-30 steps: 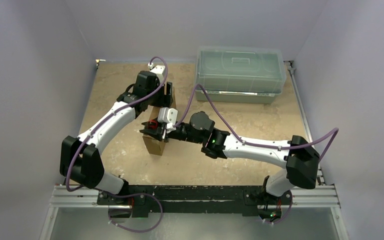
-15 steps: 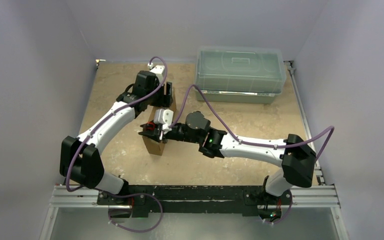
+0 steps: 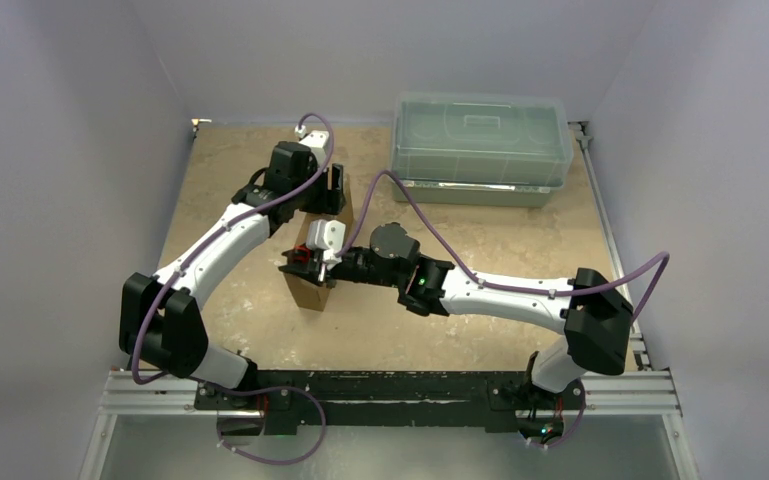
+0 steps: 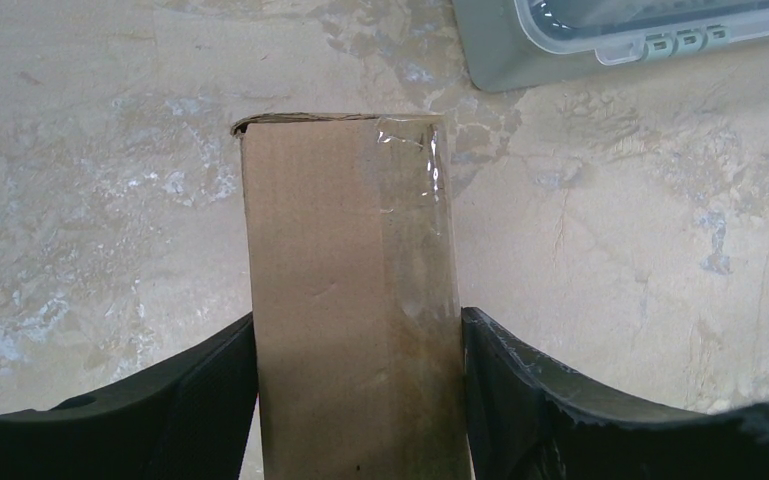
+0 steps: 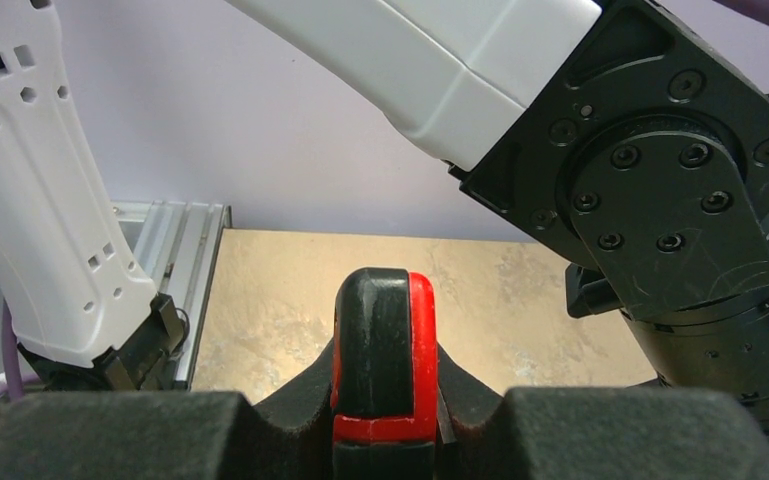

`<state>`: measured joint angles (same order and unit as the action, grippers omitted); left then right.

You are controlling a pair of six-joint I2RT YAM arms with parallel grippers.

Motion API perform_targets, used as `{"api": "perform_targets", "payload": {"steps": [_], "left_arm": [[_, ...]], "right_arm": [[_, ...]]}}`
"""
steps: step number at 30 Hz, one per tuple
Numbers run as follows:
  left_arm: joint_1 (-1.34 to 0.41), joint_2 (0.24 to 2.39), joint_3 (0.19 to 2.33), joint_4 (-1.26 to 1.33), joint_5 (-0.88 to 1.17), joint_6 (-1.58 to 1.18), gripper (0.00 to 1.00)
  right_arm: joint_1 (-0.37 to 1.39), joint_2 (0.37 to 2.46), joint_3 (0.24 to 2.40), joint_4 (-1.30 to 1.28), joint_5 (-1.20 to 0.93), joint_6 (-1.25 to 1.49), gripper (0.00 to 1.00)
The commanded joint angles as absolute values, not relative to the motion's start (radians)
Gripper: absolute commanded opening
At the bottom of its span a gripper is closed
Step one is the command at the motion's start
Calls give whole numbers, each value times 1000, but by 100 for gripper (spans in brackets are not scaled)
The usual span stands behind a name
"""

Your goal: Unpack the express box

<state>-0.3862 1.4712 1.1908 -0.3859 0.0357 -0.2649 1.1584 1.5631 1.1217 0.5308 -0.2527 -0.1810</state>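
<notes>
The box (image 4: 350, 250) stands clamped between the left gripper (image 4: 357, 330) fingers, wrist pointing down; the right gripper (image 5: 385, 420), arm stretched sideways, grips a red-black tool (image 5: 385, 330).

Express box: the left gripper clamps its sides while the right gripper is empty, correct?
Not quite. The left gripper does clamp the express box, but the right gripper is not empty: the right wrist view shows it shut on a red-and-black tool.

Boxed in by plain lilac walls (image 3: 60, 150) on three sides. Floored with a mottled beige tabletop (image 3: 520, 250), edged nearest by aluminium rails (image 3: 650, 400).
</notes>
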Motion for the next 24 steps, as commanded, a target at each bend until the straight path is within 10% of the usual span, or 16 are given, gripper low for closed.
{"api": "perform_targets", "payload": {"steps": [1, 24], "left_arm": [[-377, 1454, 1175, -402, 71, -249, 61], [-367, 1473, 1178, -408, 67, -234, 47]], "right_arm": [[1161, 1527, 1129, 521, -214, -194, 0], [1203, 1516, 1138, 338, -47, -197, 0]]}}
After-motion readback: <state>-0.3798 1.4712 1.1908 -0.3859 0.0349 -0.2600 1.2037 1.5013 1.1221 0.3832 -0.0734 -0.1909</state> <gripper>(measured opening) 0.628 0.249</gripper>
